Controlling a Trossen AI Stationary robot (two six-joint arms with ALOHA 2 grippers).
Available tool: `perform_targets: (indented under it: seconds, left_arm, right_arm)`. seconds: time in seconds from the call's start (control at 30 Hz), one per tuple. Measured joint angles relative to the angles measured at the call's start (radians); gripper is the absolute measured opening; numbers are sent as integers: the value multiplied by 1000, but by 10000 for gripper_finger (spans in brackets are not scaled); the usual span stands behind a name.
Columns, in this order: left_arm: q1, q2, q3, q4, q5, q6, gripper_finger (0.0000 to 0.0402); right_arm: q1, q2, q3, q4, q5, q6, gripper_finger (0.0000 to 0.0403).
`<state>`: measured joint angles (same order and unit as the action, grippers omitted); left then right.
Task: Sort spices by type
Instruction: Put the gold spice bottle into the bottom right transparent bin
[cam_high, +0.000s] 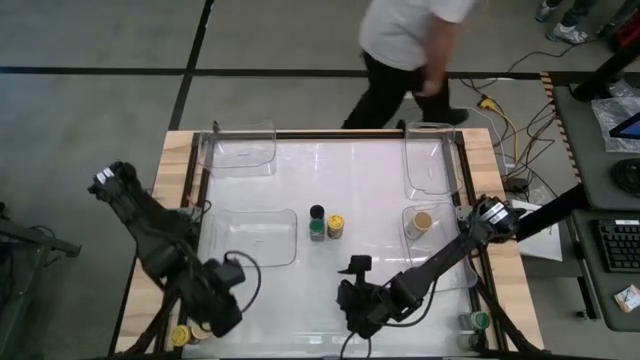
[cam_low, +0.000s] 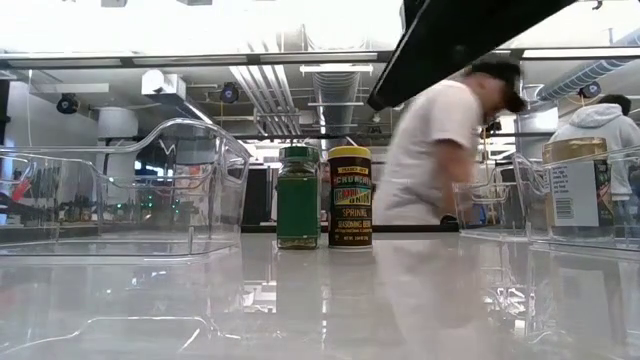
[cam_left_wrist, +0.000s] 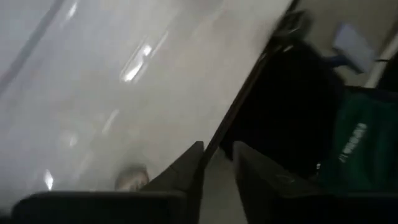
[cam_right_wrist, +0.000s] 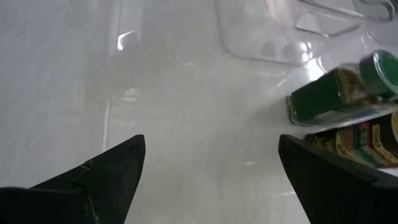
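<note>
Three spice jars stand upright close together on their bases in the middle of the table: a green jar with a green lid, a black-lidded jar right behind it, and a yellow-lidded jar (cam_high: 336, 225) (cam_low: 350, 197) (cam_right_wrist: 364, 143). A tan-lidded jar (cam_high: 422, 221) (cam_low: 575, 190) stands in the right-hand clear tray. My right gripper (cam_high: 356, 266) (cam_right_wrist: 208, 155) hovers open, near-right of the middle jars. My left gripper (cam_high: 218, 300) (cam_left_wrist: 219, 155) is at the table's near left corner, with a narrow gap between its fingers and nothing in it.
Clear trays lie at the far left (cam_high: 240, 148), far right (cam_high: 432, 160), middle left (cam_high: 250, 238) and right (cam_high: 440, 235). More jars stand off the table's near left (cam_high: 180, 335) and near right (cam_high: 478, 322) corners. A person (cam_high: 410, 50) walks behind the far edge.
</note>
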<state>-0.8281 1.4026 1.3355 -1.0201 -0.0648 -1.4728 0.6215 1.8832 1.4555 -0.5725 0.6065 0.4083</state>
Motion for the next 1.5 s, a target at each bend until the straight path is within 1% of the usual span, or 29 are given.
perform_targets:
  seconds: [0.1, 0.3, 0.43, 0.57, 0.67, 0.73, 0.9, 1.0, 1.1, 1.23, 1.4, 1.5]
  left_arm:
    - [-21, 62, 31, -44, 52, -81, 115]
    - [-29, 167, 115, -128, 125, -171, 197]
    - [-38, 237, 167, -166, 196, -177, 243]
    - [-54, 296, 190, -240, 283, -177, 272]
    - [-81, 318, 189, -313, 353, -198, 285]
    - [-103, 323, 186, -325, 372, -216, 291]
    - [-135, 325, 189, -306, 339, -243, 303]
    - [-143, 325, 178, -344, 339, -246, 309]
    - [-147, 325, 168, -334, 339, -239, 313]
    - [-146, 325, 159, -335, 334, -212, 311]
    - [-147, 325, 147, -324, 290, -196, 305]
    - [-147, 326, 135, -321, 304, -208, 308]
  right_arm:
    - [2, 0, 0, 2, -1, -46, 359]
    - [-3, 0, 0, 5, -1, -80, 359]
    - [-2, 0, 0, 10, -1, -79, 359]
    - [-2, 0, 0, 13, -2, -78, 359]
    - [-2, 0, 0, 13, -3, -68, 359]
    - [-2, 0, 0, 13, -4, -68, 359]
    - [-2, 0, -1, 30, -4, -68, 359]
    - [-2, 0, -1, 44, -4, -68, 359]
    - [-2, 0, -1, 48, -4, -63, 359]
    - [-2, 0, -1, 52, -7, -52, 359]
    - [-3, 0, -1, 55, -8, -51, 359]
    - [-3, 0, -1, 58, -8, -50, 359]
